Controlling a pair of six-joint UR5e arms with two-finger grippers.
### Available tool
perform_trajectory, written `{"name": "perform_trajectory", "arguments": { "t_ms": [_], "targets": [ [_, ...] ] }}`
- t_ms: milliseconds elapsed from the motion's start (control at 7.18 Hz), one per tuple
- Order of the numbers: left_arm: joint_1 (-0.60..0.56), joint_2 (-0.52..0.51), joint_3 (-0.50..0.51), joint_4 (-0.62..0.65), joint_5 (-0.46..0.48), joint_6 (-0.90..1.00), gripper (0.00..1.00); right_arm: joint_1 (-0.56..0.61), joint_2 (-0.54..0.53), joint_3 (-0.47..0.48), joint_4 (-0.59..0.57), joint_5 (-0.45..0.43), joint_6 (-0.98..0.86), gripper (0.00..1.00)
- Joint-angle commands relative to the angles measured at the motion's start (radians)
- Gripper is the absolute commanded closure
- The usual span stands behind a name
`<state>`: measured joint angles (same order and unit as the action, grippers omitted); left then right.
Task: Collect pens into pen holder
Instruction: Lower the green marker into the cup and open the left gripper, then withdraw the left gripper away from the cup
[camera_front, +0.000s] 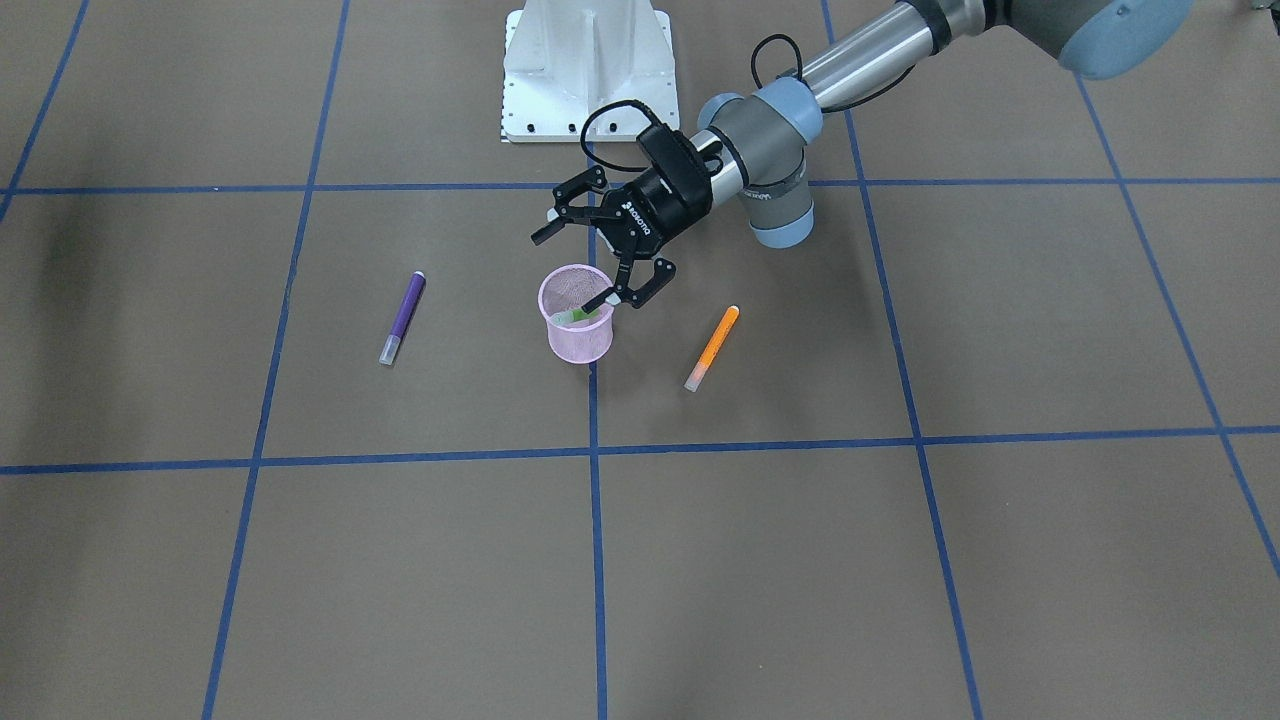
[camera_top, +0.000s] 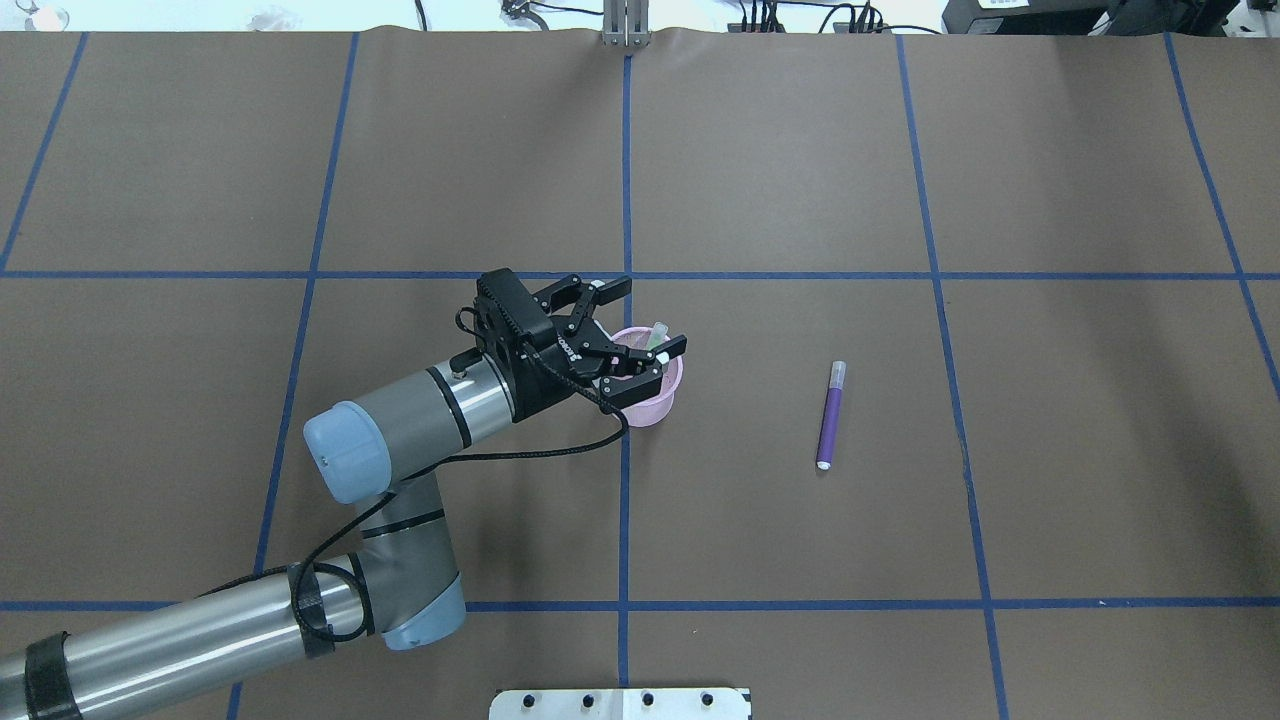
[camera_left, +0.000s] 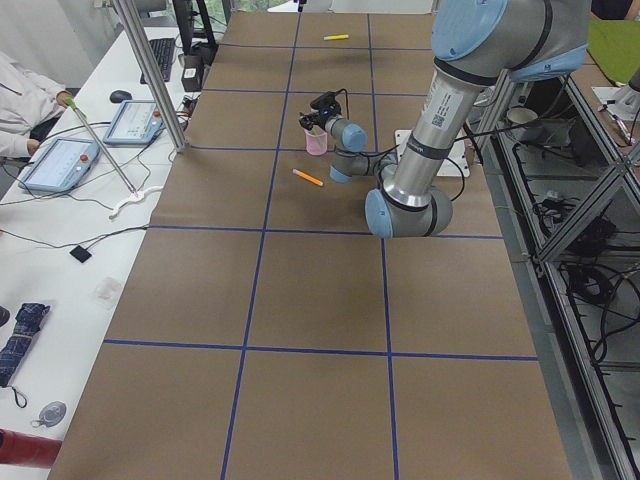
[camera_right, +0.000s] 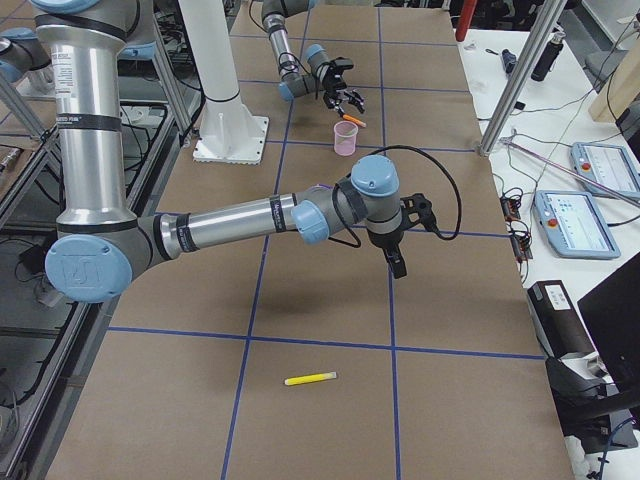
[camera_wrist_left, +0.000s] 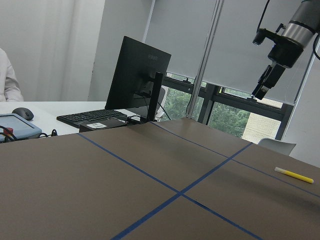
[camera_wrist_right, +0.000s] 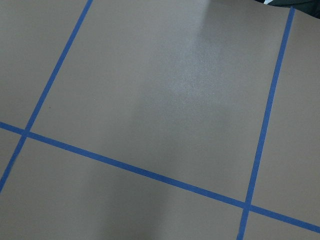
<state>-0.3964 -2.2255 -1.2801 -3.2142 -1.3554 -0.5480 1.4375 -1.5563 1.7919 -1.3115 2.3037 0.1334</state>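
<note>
My left gripper (camera_front: 575, 270) hangs wide open over the pink mesh pen holder (camera_front: 578, 340), with the green pen (camera_front: 572, 317) leaning inside. One finger sits at the rim, perhaps touching; I cannot be sure. Pulling away sideways could snag and tip the holder. The purple pen (camera_front: 403, 317) and orange pen (camera_front: 712, 347) lie on the bench (camera_front: 900, 560).

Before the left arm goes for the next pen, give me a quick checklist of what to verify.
1. green pen inside the pen holder: ok.
2. left gripper open and empty: ok.
3. pen holder upright: ok.
4. orange pen lying free, apart from the holder: ok.
5. purple pen lying free, apart from the holder: ok.
6. left gripper clear of the holder's rim and the green pen: cannot tell.
</note>
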Motion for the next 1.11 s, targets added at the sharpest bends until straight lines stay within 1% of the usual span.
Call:
{"name": "perform_trajectory", "arguments": {
  "t_ms": [0, 139, 278, 418, 557, 696, 835, 974],
  "targets": [
    [-0.053, 0.024, -0.127, 0.298, -0.016, -0.003, 0.01, 0.000, 0.002, -0.002, -0.002, -0.001, 0.000, 0.00],
    [-0.093, 0.050, -0.196, 0.474, -0.062, -0.003, 0.01, 0.000, 0.002, -0.003, -0.002, -0.001, 0.000, 0.00],
    [-0.152, 0.100, -0.265, 0.643, -0.153, -0.003, 0.01, 0.001, 0.001, -0.008, -0.003, -0.001, 0.002, 0.00],
    [-0.229, 0.162, -0.328, 0.810, -0.297, -0.001, 0.01, 0.001, -0.007, -0.008, -0.003, -0.001, 0.005, 0.00],
    [-0.334, 0.218, -0.373, 0.950, -0.499, -0.003, 0.01, 0.001, -0.013, -0.008, -0.006, 0.000, 0.009, 0.00],
    [-0.448, 0.304, -0.416, 1.031, -0.668, 0.000, 0.01, 0.001, -0.039, -0.008, -0.008, 0.000, 0.012, 0.00],
    [-0.564, 0.387, -0.433, 1.037, -0.802, 0.011, 0.01, 0.001, -0.088, -0.008, -0.002, -0.004, 0.012, 0.00],
    [-0.687, 0.417, -0.432, 1.037, -0.921, 0.014, 0.01, 0.001, -0.144, -0.005, 0.009, -0.009, 0.005, 0.01]
  ]
}}
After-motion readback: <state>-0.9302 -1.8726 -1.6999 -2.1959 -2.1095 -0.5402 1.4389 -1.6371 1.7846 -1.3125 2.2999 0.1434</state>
